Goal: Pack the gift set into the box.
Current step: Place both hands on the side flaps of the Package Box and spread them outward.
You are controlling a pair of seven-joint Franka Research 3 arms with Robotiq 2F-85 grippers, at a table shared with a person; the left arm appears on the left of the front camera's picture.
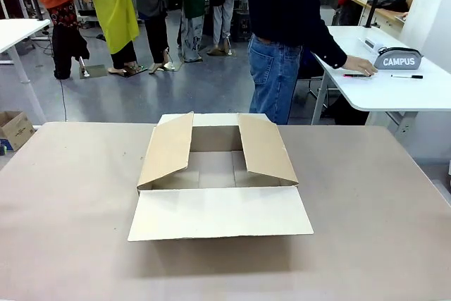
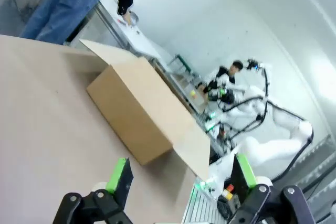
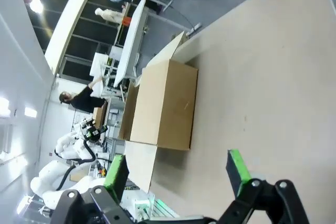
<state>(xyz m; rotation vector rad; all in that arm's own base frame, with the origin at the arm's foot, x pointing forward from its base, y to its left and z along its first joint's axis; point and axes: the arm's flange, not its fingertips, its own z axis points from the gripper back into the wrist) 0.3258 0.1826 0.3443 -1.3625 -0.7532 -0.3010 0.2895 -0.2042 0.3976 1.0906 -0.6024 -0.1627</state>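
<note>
Away from the box (image 2: 142,114), both end effectors (image 2: 181,171) (image 3: 176,171) gape wide, empty.

The front camera is looking from the robot's edge of the tabletop (image 1: 63,195) across to the far edge, angled slightly downward, with the box (image 1: 218,213) near and central. The left wrist camera is hanging low over the tabletop's left part, rolled, facing the box's side wall from farther off. The right wrist camera is mirroring it from the right. All three are sharing the box.

Open box (image 1: 220,174) on table (image 1: 63,202)
</note>
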